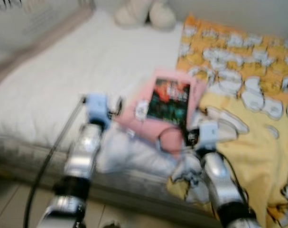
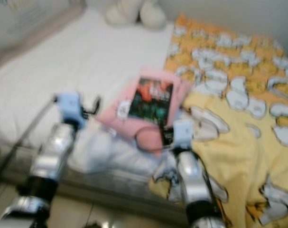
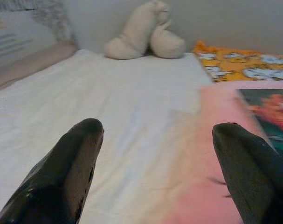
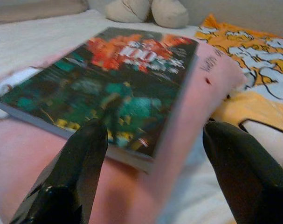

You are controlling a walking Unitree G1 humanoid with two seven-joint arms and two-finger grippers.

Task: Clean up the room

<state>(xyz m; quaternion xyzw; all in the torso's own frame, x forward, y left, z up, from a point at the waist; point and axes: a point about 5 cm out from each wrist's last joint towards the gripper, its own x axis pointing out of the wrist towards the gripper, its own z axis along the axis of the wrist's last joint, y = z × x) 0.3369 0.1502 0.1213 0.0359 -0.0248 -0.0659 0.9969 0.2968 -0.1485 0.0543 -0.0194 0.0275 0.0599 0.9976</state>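
Observation:
A dark book (image 1: 169, 99) with a red and green cover lies on a pink cloth (image 1: 134, 114) on the white bed (image 1: 63, 80). My right gripper (image 4: 150, 154) is open just in front of the book's (image 4: 118, 84) near corner, its fingers (image 4: 80, 163) apart over the pink cloth (image 4: 188, 116). My left gripper (image 3: 155, 154) is open too, low over the white sheet (image 3: 108, 116) beside the pink cloth's (image 3: 216, 140) left edge. The eye views are blurred; both silver arms (image 1: 87, 147) reach toward the bed.
A yellow and orange patterned blanket (image 1: 248, 95) covers the bed's right side and hangs over its front edge. A cream plush toy (image 1: 144, 13) rests at the head, by the wall. A black cable (image 1: 53, 152) runs along my left arm. Tiled floor (image 1: 11, 204) lies below the bed.

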